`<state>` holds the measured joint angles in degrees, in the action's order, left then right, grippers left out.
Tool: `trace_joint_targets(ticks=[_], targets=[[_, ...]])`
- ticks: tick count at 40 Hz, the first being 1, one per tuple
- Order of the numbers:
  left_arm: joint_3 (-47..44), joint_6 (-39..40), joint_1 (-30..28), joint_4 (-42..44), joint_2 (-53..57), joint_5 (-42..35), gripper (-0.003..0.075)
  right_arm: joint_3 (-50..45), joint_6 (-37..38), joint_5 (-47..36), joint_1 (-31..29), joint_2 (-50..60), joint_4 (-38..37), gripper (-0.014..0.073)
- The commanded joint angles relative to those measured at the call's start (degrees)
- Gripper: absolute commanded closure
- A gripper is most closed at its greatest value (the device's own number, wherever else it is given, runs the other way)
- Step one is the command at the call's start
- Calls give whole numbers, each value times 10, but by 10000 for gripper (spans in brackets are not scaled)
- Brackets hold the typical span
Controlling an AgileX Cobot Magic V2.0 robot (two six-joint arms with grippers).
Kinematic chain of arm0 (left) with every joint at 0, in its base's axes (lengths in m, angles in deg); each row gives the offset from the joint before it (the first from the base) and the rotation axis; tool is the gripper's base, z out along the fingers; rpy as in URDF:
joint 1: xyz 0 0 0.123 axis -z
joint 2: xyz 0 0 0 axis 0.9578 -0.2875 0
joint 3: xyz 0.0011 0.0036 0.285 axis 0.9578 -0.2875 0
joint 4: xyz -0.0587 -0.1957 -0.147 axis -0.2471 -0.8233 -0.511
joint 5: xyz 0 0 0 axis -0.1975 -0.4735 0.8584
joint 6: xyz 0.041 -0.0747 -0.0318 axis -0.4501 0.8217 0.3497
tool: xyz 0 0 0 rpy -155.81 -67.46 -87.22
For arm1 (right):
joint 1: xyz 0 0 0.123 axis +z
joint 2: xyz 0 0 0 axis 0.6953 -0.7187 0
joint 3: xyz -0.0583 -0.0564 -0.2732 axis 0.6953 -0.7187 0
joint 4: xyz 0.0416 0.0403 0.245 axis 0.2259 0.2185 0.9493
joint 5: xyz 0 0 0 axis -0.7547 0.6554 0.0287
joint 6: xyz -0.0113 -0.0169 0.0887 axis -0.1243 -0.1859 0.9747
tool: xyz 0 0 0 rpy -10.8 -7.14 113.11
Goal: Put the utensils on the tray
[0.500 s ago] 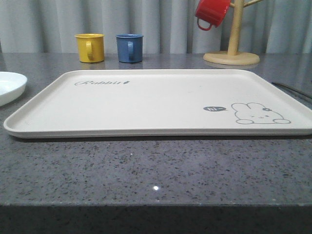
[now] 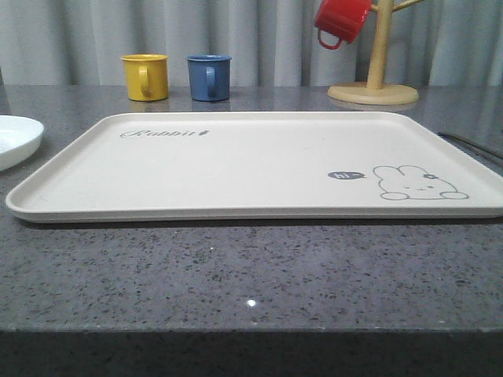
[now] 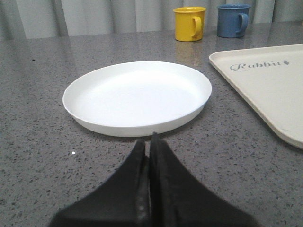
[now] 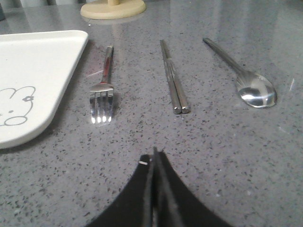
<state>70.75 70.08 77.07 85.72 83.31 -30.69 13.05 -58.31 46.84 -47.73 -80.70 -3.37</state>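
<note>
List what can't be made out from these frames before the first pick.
- Plate: front view, cut off by the left edge.
- Fork, chopsticks, spoon: right wrist view, far handle ends too foreshortened to judge.
- Red mug: front view, top cropped by the frame edge.
- Tray: left wrist view, cut off at the frame's right edge.
- Left hand, right hand: shut, bodies cropped.

Both grippers' fingers [image 3: 142, 179] [image 4: 156, 189] are matte black — broad at base, tapering to narrow tips.
</note>
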Motion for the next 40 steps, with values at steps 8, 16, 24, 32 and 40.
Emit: trace_joint_targets(ticks=[8, 16, 24, 32, 40], targets=[[2, 5, 0, -6, 13, -48, 739, 0, -5, -44, -3, 10, -6, 662], [2, 5, 0, -6, 13, -48, 739, 0, -5, -44, -3, 10, -6, 662], [2, 5, 0, -6, 13, -48, 739, 0, -5, -45, -3, 10, -6, 662], [2, 5, 0, -6, 13, -53, 739, 0, -5, -68, -3, 10, -6, 662], [3, 5, 0, -6, 13, -212, 739, 9, -5, -158, -3, 10, -5, 662]])
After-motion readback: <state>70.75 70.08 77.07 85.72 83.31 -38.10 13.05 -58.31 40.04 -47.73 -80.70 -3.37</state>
